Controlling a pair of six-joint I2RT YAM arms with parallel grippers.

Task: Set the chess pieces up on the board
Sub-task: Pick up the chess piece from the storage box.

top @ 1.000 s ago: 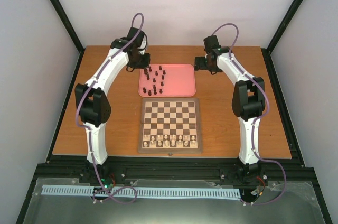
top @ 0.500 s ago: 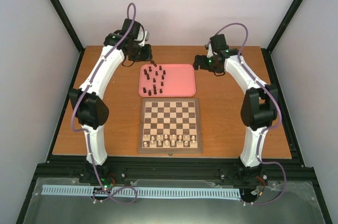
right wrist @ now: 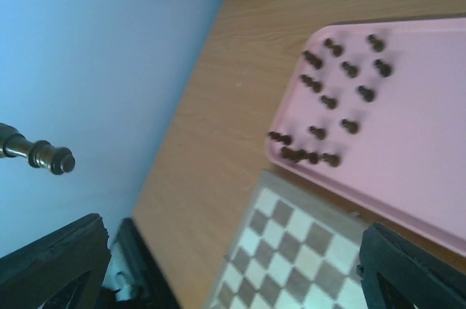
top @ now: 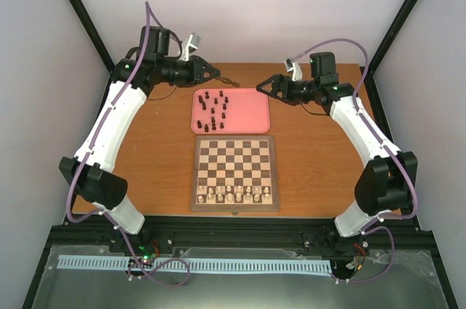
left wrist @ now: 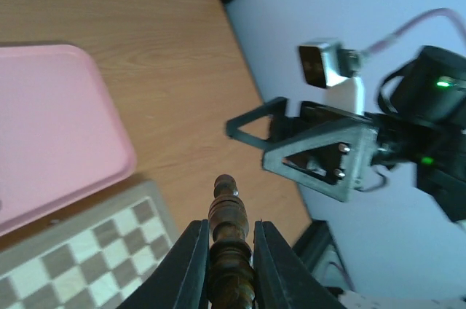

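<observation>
The left tool (top: 211, 72) is clamped on one dark piece (left wrist: 229, 243). The left wrist view shows the two fingers (left wrist: 191, 269) pressed against the piece's lower body, with its knobbed top sticking out past the fingertips. This tool is raised over the far edge of the pink tray (top: 247, 112), near its far-left corner, and points toward the right arm.

The right tool (top: 263, 87) faces it from the far-right corner of the tray, with its fingers (right wrist: 58, 261) spread wide apart and nothing between them. The two tools are near each other but not touching. From the right wrist, the tip of the held piece shows off to the left of the open fingers, outside the gap.

The other dark pieces (top: 213, 111) are clustered on the left half of the tray, below and a little toward the board from the left tool, and well to the left of the right tool. The right half of the tray is bare pink.

The board (top: 234, 159) lies on the counter (top: 153, 163) just nearer than the tray, its far edge beside the tray's near edge. Pale pieces (top: 234, 193) fill the board's two nearest rows, and there are no dark pieces on it.
</observation>
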